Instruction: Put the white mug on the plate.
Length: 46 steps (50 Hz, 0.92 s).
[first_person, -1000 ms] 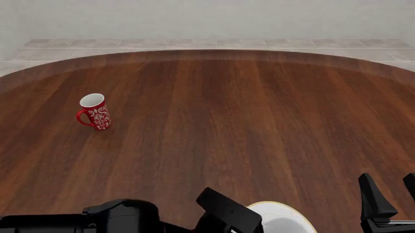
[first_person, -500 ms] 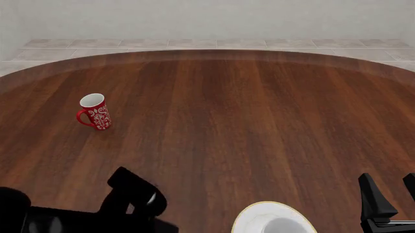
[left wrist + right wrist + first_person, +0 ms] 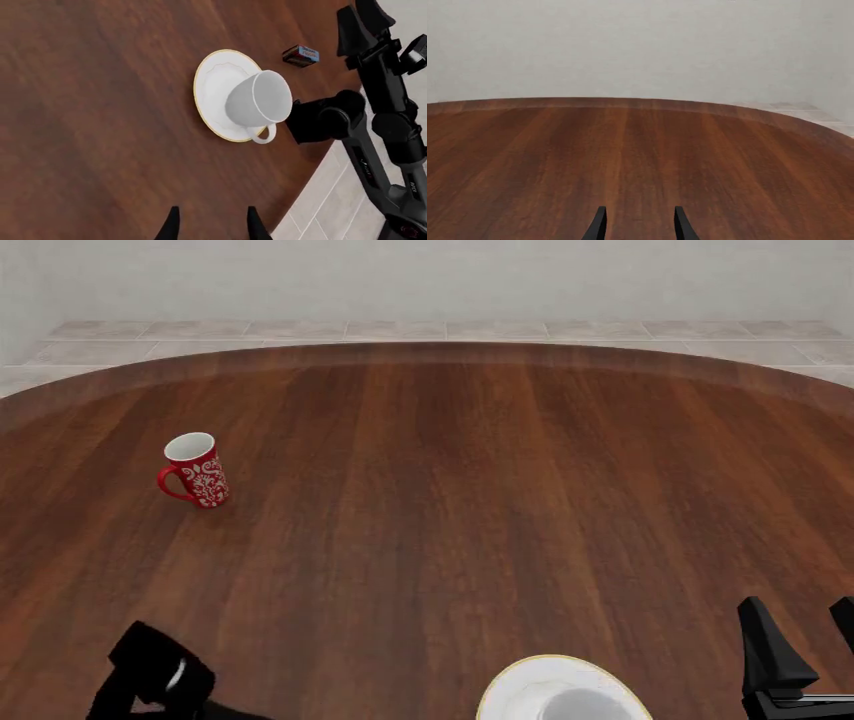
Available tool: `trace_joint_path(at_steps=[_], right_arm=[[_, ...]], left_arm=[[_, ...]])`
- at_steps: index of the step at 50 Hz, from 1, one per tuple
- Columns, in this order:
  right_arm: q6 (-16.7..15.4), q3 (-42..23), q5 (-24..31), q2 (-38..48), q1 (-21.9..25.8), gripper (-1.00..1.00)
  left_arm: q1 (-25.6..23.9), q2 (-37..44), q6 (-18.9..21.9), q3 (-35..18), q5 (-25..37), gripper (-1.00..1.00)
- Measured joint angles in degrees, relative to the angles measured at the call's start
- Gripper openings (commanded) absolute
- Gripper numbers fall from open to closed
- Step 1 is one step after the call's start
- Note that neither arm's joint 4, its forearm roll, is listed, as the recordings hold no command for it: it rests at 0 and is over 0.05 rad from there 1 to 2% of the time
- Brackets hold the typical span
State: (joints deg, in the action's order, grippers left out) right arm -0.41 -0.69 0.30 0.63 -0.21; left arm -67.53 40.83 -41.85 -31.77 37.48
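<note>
Front view: white mug (image 3: 257, 105) on plate (image 3: 212, 80), red mug (image 3: 195, 471) well apart; both grippers parted, empty.

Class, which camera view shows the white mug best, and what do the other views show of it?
The left wrist view: the whole white mug, handle included, stands on the plate. The front view cuts it off at the picture's bottom edge. The right wrist view shows table and wall, no mug.

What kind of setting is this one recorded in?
Likely a simulated room, rendered rather than filmed: a large round wooden table on a pale tiled floor before a blank wall, bearing a red mug and a white mug on a plate.
</note>
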Motion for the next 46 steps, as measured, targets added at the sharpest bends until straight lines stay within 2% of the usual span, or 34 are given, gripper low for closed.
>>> trace_joint_path(at_steps=[4, 20, 29, 46], right_arm=[[-0.76, -0.24, -0.14, -0.09, -0.23, 1.00], [0.32, -4.14, -3.17, -0.37, 0.19, 1.00], [0.83, -6.07, -4.36, -0.41, 0.95, 1.00], [3.26, -9.61, -5.86, -0.43, 1.68, 1.00]], left_arm=[[0.44, -1.84, -0.96, 2.34, -0.74, 1.00], [4.31, -10.69, -1.39, 8.56, -0.99, 1.00], [7.22, -16.83, -1.11, 10.25, 1.23, 1.00], [9.70, -27.95, -4.14, 12.54, 6.63, 1.00]])
